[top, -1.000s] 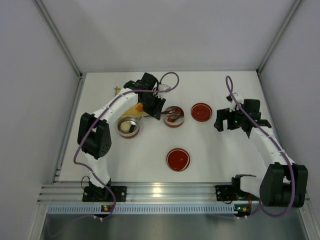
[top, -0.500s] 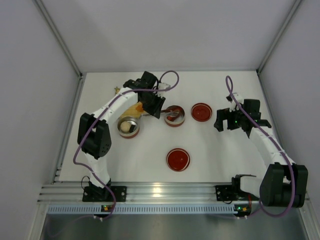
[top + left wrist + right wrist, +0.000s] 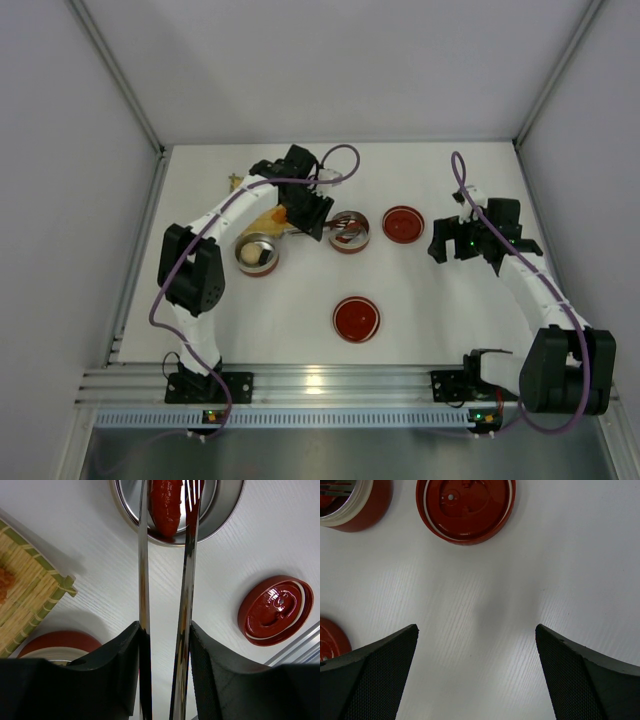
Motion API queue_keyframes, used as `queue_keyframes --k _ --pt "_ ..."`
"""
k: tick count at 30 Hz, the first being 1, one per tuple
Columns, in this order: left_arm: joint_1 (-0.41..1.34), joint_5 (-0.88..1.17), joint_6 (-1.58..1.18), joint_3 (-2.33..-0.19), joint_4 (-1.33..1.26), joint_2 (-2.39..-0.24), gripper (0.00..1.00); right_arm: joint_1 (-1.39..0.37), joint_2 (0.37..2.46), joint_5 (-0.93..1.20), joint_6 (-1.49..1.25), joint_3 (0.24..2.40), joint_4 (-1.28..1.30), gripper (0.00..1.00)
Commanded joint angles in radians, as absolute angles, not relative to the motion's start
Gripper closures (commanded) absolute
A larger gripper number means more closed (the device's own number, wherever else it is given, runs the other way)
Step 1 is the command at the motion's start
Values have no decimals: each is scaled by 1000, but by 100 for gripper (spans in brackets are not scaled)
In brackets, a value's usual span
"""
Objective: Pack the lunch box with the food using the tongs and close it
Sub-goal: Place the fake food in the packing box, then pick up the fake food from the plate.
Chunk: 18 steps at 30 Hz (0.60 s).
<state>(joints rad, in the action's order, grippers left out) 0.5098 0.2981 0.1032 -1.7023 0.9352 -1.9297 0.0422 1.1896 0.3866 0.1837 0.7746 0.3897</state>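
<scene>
A woven yellow mat [image 3: 27, 575] was noted left of the round steel-lined bowl [image 3: 222, 502]. Slender polished tongs [image 3: 187, 580], clamped in the left gripper [image 3: 165, 630], were extended into that bowl, tips flanking a glossy red piece [image 3: 166, 505]. The right gripper [image 3: 476, 630] was held wide open, empty, right of the bowl.

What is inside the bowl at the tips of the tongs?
A red food piece lies in the bowl, between the tongs' tips. The tongs cover part of its floor.
</scene>
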Motion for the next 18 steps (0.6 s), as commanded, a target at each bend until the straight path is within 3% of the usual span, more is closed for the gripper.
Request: queue_keyframes --k 1,18 --pt "515 318 101 -1753 931 -1916 54 37 1198 399 201 830 399 1" --pt "506 276 107 -1941 1049 -1797 53 37 1195 403 199 831 399 1"
